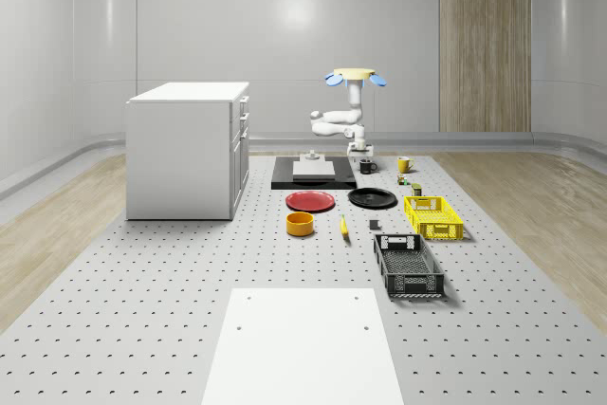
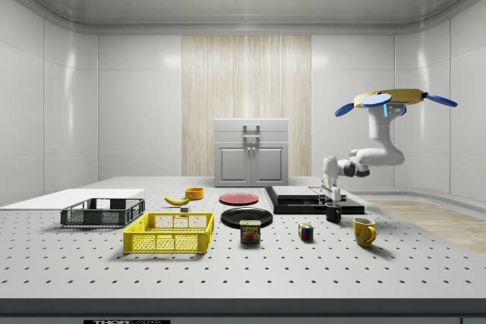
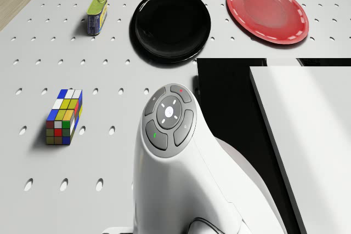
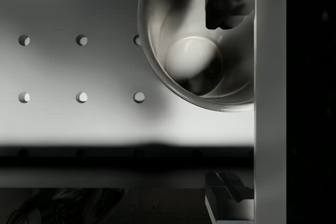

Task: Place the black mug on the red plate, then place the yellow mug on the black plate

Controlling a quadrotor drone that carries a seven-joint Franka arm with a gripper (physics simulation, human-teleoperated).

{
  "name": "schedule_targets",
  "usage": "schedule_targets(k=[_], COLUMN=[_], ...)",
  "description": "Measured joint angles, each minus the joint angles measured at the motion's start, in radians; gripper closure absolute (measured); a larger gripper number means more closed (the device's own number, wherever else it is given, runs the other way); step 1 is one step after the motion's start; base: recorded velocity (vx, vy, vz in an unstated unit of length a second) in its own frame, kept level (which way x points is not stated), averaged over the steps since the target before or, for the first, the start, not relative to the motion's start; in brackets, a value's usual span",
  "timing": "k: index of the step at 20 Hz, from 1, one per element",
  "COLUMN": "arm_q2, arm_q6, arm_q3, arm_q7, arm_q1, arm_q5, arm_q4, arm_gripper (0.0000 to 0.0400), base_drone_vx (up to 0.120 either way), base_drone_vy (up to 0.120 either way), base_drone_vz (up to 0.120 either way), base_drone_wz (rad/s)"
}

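The black mug stands upright on the table beside the black slab, and in the side view the black mug sits right under my arm's tip. My gripper hangs just above it, open. In the wrist view the gripper has one finger over the mug's opening and the other past its rim. The yellow mug stands a little to the whole-scene view's right. Nearer the camera lie the red plate and the black plate. The drone hovers over the table's far end.
A black slab carrying a white block lies beside the mug. A Rubik's cube and a can stand near the black plate. A yellow crate, black crate, orange bowl, banana and white cabinet are further off.
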Motion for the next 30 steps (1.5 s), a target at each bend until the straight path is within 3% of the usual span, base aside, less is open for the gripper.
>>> schedule_targets(k=[22, 23, 24, 26, 30], arm_q2=[-0.028, -0.029, -0.03, -0.031, -0.035], arm_q6=[0.048, 0.05, 0.051, 0.053, 0.056], arm_q3=[-0.038, -0.039, -0.039, -0.04, -0.04], arm_q7=[-0.002, -0.002, -0.002, -0.002, -0.001], arm_q1=[-0.023, -0.024, -0.024, -0.025, -0.026], arm_q5=[-0.029, -0.029, -0.029, -0.03, -0.029], arm_q4=[0.032, 0.032, 0.033, 0.033, 0.034], arm_gripper=[0.0, 0.0023, 0.0082, 0.0164, 0.0244], base_drone_vx=[0.0, 0.0, 0.0, 0.0, 0.0], base_drone_vy=[0.0, 0.0, 0.0, 0.0, 0.0], base_drone_vz=[0.0, 0.0, 0.0, 0.0, 0.0], base_drone_wz=[0.0, 0.0, 0.0, 0.0, 0.0])
